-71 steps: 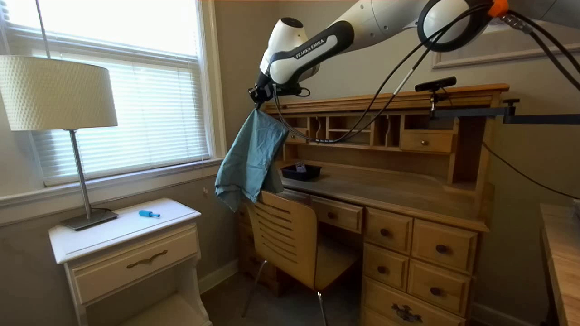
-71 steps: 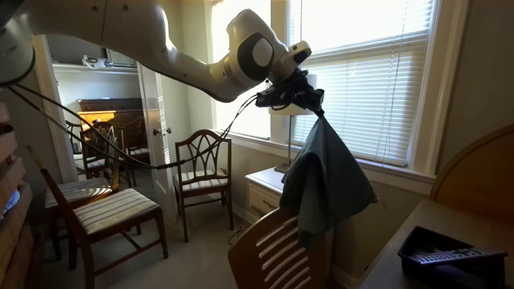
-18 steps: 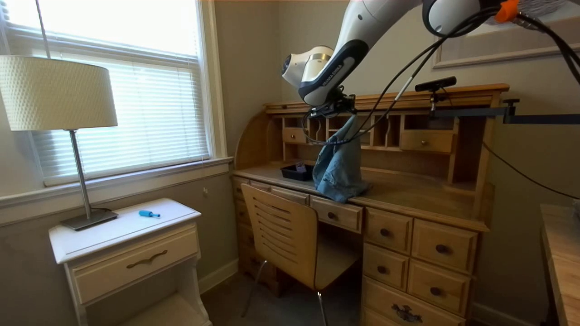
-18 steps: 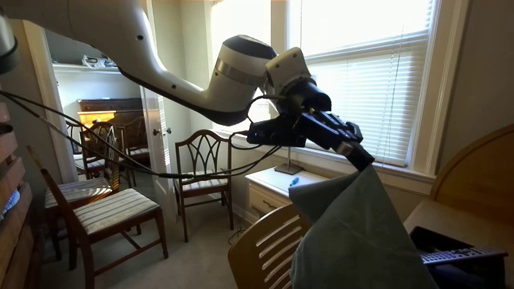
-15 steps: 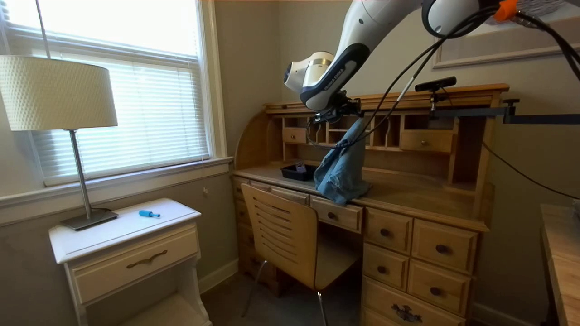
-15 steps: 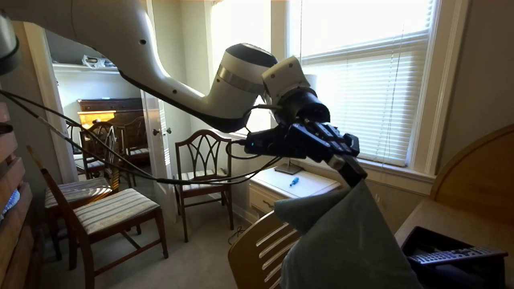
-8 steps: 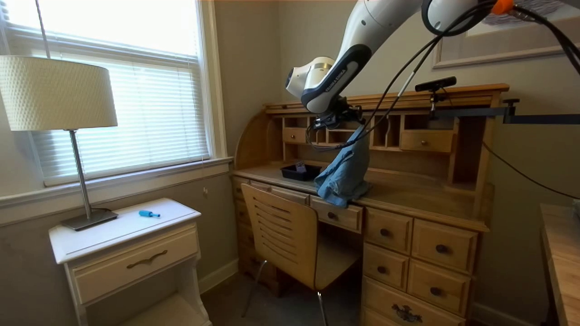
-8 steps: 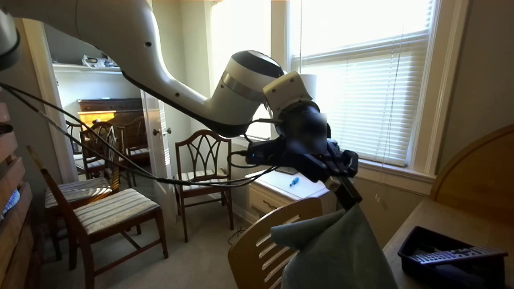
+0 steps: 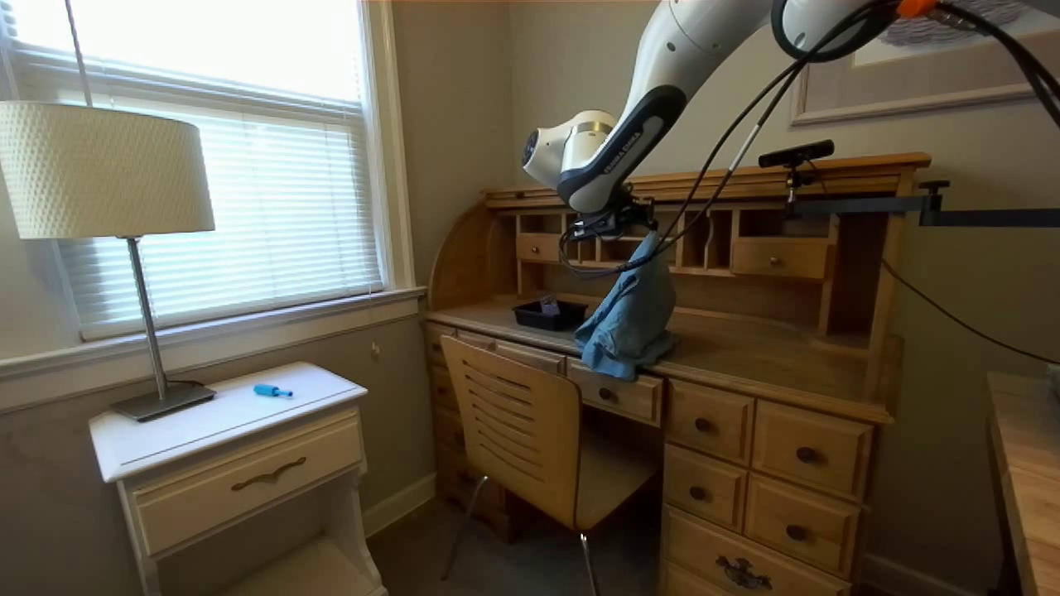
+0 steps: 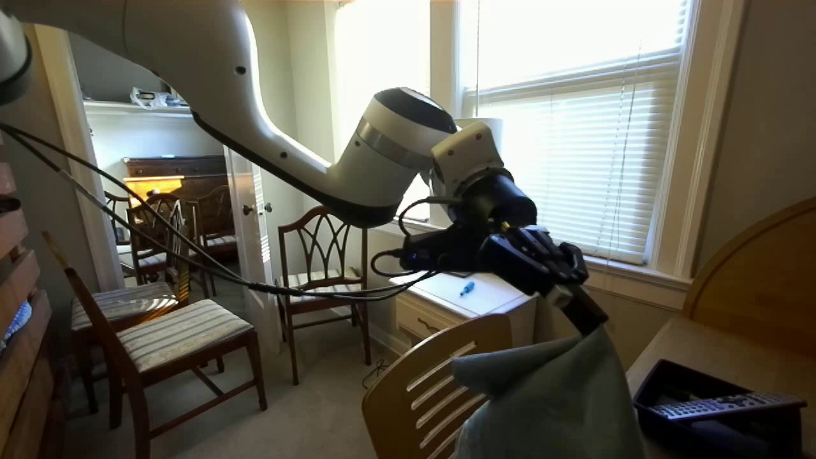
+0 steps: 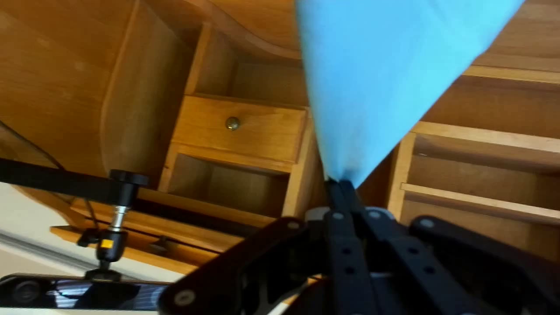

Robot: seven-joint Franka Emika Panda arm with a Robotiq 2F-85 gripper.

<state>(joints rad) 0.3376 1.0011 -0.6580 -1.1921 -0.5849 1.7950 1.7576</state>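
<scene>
The Robotiq gripper [image 11: 341, 183] pinches the gathered top of a light-blue cloth [image 9: 636, 310], whose lower folds hang at the near edge of the wooden roll-top desk [image 9: 754, 352]. In an exterior view, a black tray [image 9: 542, 321] sits on the desk, left of the cloth; the slat-backed chair [image 9: 561, 434] stands nearer. A remote control [image 10: 727, 405] lies tilted across the tray.

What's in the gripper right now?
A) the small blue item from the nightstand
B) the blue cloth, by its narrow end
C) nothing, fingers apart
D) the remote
B: the wrist view shows the gripper closed on the narrow end of the blue cloth; the small blue item lies on the nightstand and the remote rests in the black tray.
</scene>
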